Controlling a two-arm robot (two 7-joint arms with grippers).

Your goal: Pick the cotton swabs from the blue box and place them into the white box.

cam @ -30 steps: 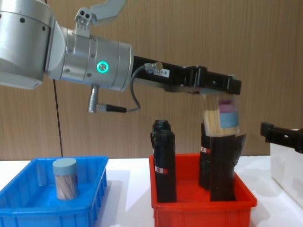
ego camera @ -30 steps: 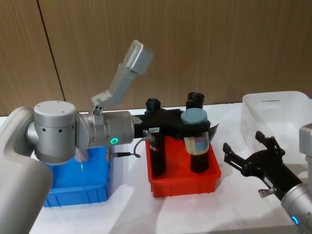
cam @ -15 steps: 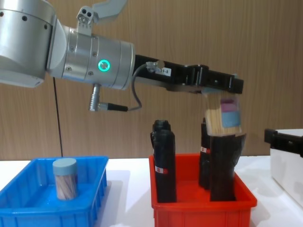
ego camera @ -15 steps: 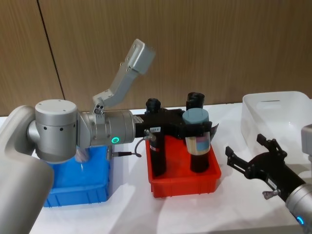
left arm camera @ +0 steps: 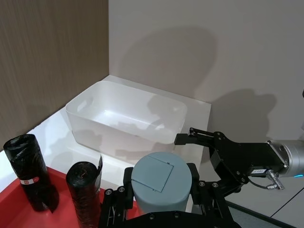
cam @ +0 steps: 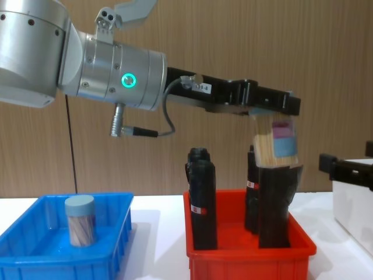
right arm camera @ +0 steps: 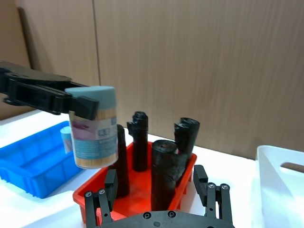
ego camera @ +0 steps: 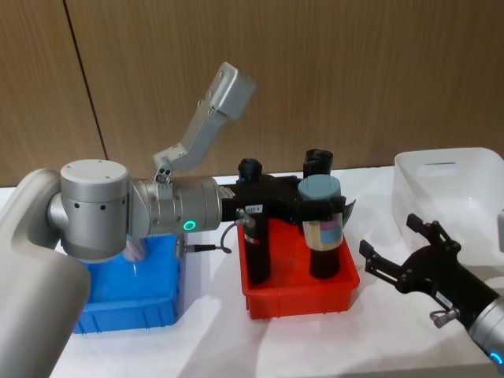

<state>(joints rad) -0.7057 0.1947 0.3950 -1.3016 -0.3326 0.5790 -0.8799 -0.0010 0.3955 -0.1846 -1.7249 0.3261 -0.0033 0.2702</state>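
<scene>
Two arms out: left end effector around cotton swabs above red bin, right end effector wide.

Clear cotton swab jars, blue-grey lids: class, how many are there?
2. One jar in the left gripper above the red bin; another jar in the shallow blue box. Others may be hidden.

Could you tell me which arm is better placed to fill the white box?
Probably left: the left hand grips the clear, grey-lidded swab jar above the red plastic bin. The right hand is open and empty near the white plastic box.
</scene>
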